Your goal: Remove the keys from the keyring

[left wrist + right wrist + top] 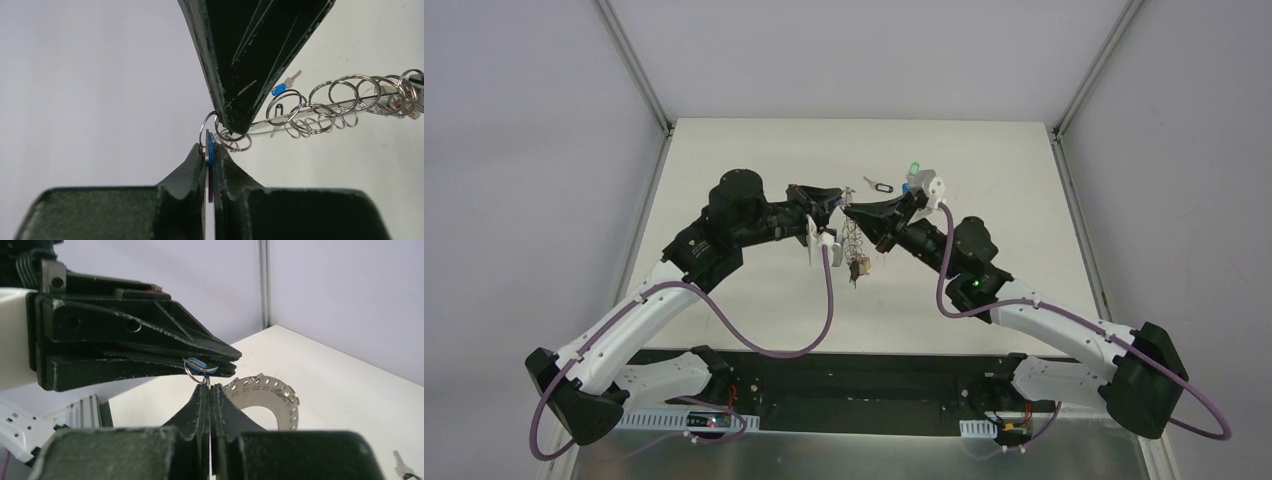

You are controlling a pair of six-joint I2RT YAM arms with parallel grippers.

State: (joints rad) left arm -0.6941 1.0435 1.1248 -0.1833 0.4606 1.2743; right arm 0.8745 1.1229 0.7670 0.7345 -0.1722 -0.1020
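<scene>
White table (754, 170); left end effector (210, 153) grips blue key (210, 144), right end effector (210, 388) flat keyring (266, 393).

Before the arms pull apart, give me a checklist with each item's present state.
1. The left gripper is shut on the blue tag: ok.
2. The right gripper is shut on the keyring: ok.
3. The small split ring at the blue tag has slid off the keyring: cannot tell.
4. The keyring is held up off the table: ok.
5. Every key is off the keyring: not ok, a bunch of keys hangs below it.
</scene>
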